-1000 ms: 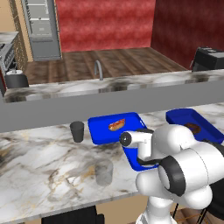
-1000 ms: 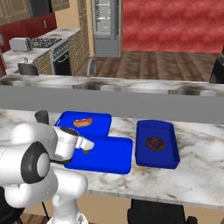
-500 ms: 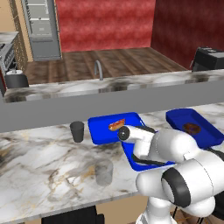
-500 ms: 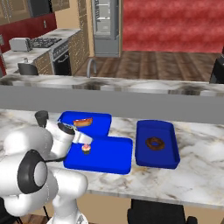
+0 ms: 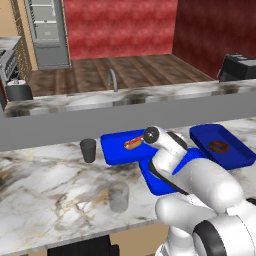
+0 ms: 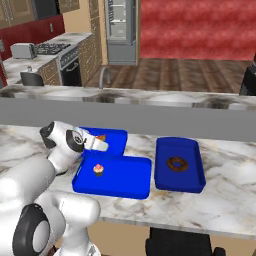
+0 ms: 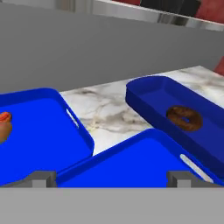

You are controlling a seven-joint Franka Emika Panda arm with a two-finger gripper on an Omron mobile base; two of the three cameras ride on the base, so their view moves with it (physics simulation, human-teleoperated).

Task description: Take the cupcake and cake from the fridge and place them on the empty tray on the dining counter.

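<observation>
Blue tray point(image 6: 127, 181) on the worktop point(image 6: 225, 205) now carries the cupcake point(image 6: 98, 170), released. Fingers point(image 6: 101, 145) stand wide apart, empty, and have drawn back. Cake remains to be fetched from the fridge point(image 6: 121, 31).

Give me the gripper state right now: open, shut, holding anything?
Gripper: open, holding nothing, above the tray; the cupcake sits on that tray.
</observation>
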